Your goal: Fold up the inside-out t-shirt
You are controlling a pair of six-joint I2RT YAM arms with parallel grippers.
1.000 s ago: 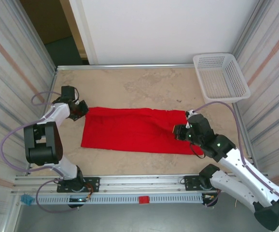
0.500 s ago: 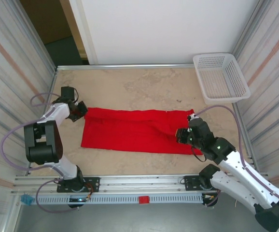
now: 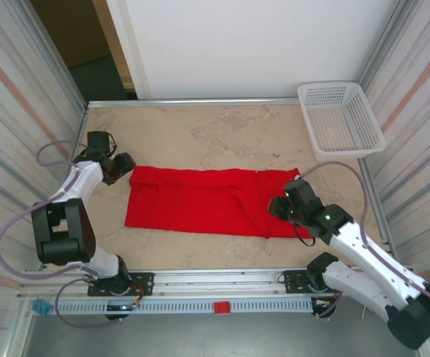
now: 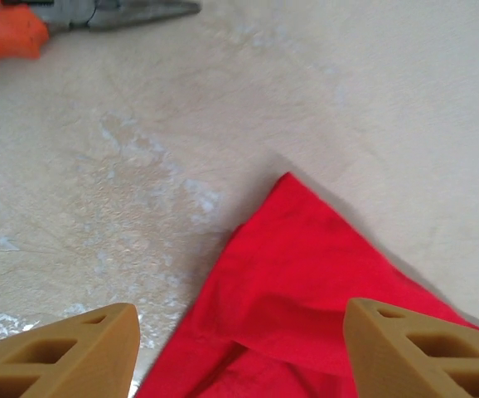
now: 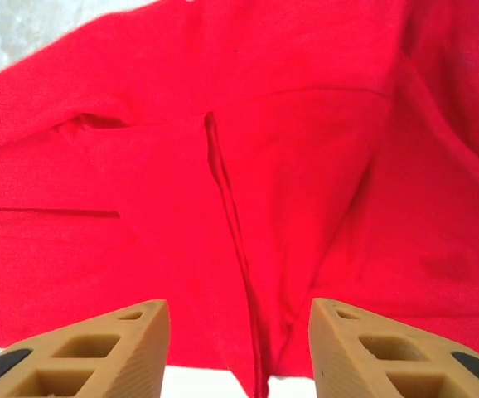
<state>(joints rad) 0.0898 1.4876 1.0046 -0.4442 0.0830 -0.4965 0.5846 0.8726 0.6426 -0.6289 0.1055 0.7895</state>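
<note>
One inside-out t-shirt point(image 3: 207, 201): flat red strip, table point(image 3: 200, 134) centre. Two grippers: left gripper point(image 3: 125, 165) at shirt's far-left corner, right gripper point(image 3: 276, 208) over right end; both jaws apart, empty. One basket point(image 3: 309, 119), far-right corner.

The t-shirt point(image 3: 207, 201) is plain bright red. The surface point(image 3: 200, 134) is beige with pale mottling. The lattice basket point(image 3: 340, 117) is white. The left fingers point(image 4: 65, 352) and right fingers point(image 5: 389, 352) are ochre. The pliers point(image 4: 74, 15) are grey with orange handles.

Orange-handled tool point(image 4: 82, 15) cut off at the left wrist view's top edge; t-shirt point(image 3: 200, 201) right end beneath right arm point(image 3: 326, 219).
</note>
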